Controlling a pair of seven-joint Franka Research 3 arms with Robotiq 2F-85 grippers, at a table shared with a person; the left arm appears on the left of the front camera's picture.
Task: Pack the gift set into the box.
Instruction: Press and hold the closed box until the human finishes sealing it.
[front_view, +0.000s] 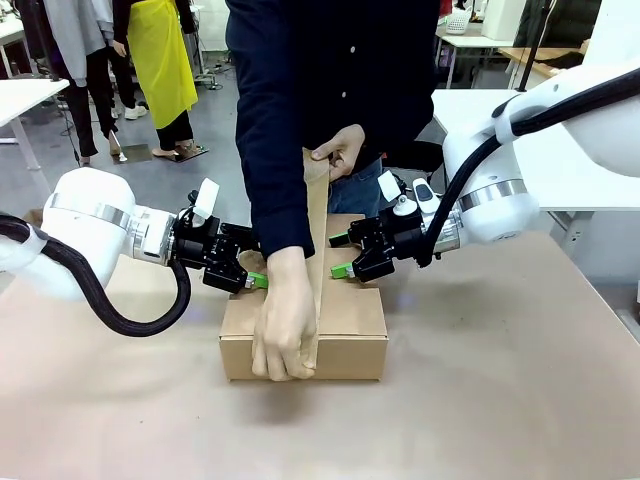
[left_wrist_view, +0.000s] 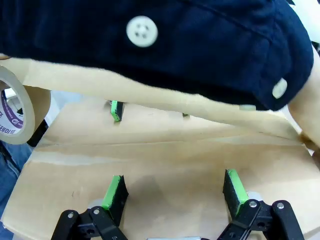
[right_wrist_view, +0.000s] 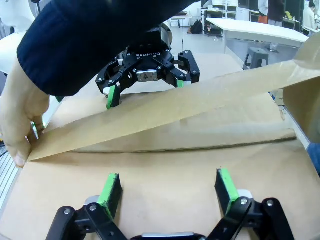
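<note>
Left gripper (front_view: 255, 280) and right gripper (front_view: 343, 256) press spread-fingered on the box (front_view: 350, 330)'s closed flaps. You're nearly done: only the person's tape strip (front_view: 317, 220) needs sticking down.

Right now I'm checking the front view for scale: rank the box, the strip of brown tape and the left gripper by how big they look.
1. The box
2. The strip of brown tape
3. The left gripper
</note>
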